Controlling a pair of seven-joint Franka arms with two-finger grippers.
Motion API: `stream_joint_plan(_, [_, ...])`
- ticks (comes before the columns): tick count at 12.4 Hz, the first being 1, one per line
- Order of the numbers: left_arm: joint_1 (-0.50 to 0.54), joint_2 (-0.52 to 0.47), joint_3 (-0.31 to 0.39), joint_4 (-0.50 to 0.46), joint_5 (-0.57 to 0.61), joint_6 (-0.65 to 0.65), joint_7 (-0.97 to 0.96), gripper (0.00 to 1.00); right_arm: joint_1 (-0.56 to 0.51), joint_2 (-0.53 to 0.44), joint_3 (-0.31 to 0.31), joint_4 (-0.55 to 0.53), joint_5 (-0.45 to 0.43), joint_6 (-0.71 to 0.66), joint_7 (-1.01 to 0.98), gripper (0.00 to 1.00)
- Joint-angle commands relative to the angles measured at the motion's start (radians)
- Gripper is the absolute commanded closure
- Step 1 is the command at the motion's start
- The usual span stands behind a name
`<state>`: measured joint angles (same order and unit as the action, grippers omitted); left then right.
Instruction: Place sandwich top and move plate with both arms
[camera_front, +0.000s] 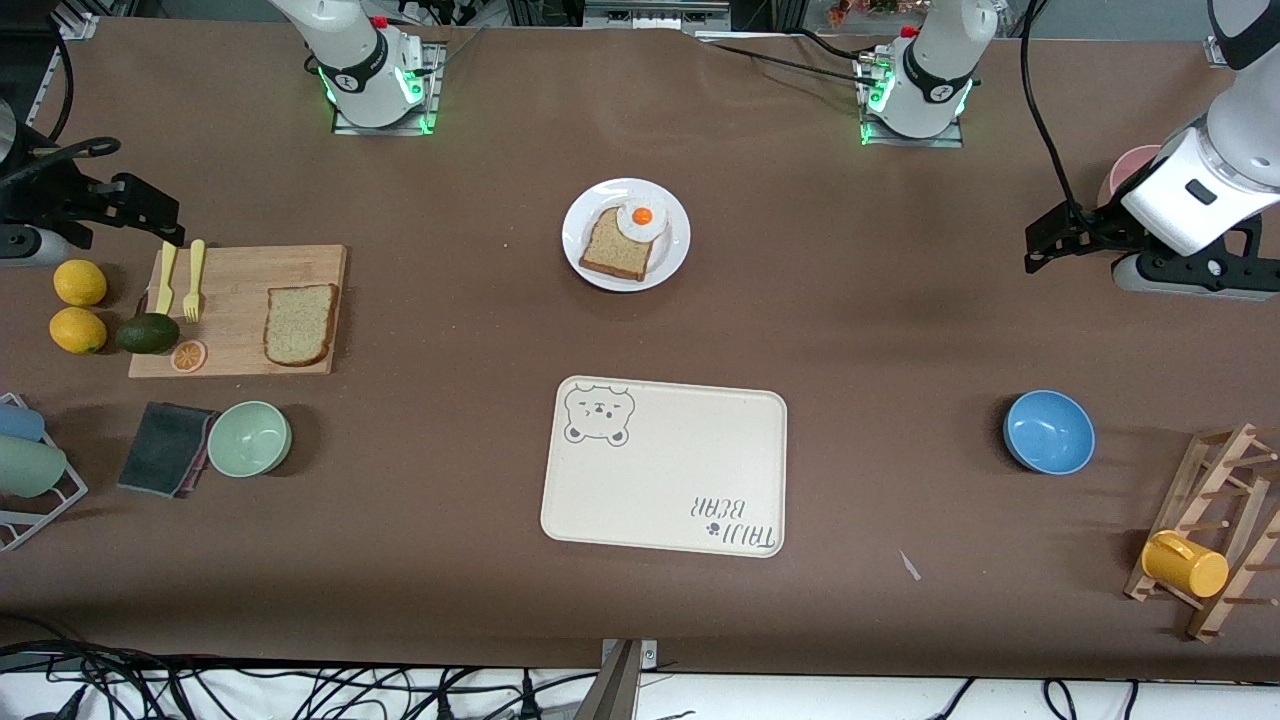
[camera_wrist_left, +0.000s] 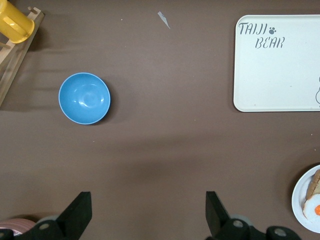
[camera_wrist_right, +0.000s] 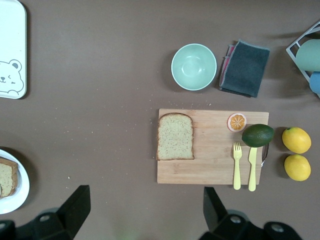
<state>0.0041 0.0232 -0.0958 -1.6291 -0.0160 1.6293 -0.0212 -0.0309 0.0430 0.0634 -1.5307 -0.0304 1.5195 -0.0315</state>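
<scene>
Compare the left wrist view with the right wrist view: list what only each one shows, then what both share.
Only the left wrist view: the blue bowl, a yellow cup on a wooden rack, and the fried egg.

Only the right wrist view: the sandwich top on the cutting board, a green bowl, dark cloth, avocado, and two lemons.

Both: the tray, the plate, and open jaws over bare table.
</scene>
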Motion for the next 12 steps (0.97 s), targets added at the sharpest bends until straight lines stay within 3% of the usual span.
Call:
stream_joint_plan(1, [-0.004,0.009,0.007,0.018,-0.013,-0.005,0.007,0.00,0.002,0.020,-0.007,0.027,0.014,-0.022,-0.021,0.00])
stream_joint_plan(7, [-0.003,0.009,0.007,0.018,-0.013,-0.014,0.007,0.00,0.008,0.029,0.003,-0.035,0.015,-0.025,-0.010,0.00])
stream_joint_plan(10, [-0.003,0.009,0.007,0.018,-0.013,-0.014,0.007,0.00,0.012,0.031,0.004,-0.121,0.024,0.031,0.025,0.00])
stream_joint_plan(12, [-0.003,0.009,0.007,0.020,-0.013,-0.014,0.007,0.00,0.012,0.020,0.018,-0.228,0.014,0.138,0.045,0.00])
